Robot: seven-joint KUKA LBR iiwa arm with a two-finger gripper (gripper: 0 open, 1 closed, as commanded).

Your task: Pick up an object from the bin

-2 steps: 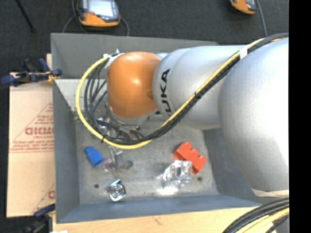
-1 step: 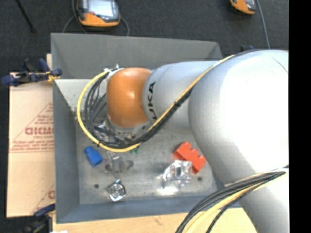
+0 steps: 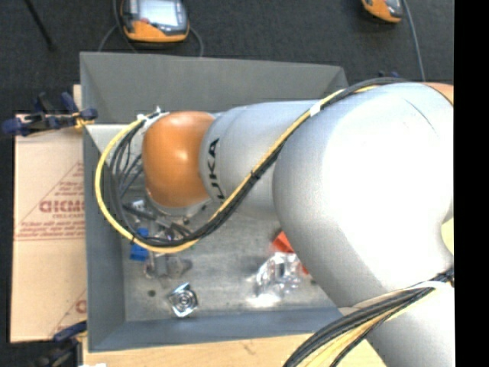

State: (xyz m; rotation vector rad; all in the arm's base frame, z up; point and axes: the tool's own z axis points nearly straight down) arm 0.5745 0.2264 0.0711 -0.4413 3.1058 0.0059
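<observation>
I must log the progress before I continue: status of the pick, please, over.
Gripper low in bin, left part. Shiny metal piece nearest, on the floor beside it. Crumpled clear wrap apart, further right.

Grey bin (image 3: 103, 281); shiny silver piece (image 3: 183, 300); red-orange thing (image 3: 281, 242); blue bit (image 3: 138, 253); orange wrist cover (image 3: 176, 159).

Bin floor (image 3: 221, 270) lies bare between the small metal piece (image 3: 183, 300) by the lower wall and the crumpled clear wrapper (image 3: 276, 274), while the arm (image 3: 252, 167) and its cable loop (image 3: 107, 205) overhang the remainder.
</observation>
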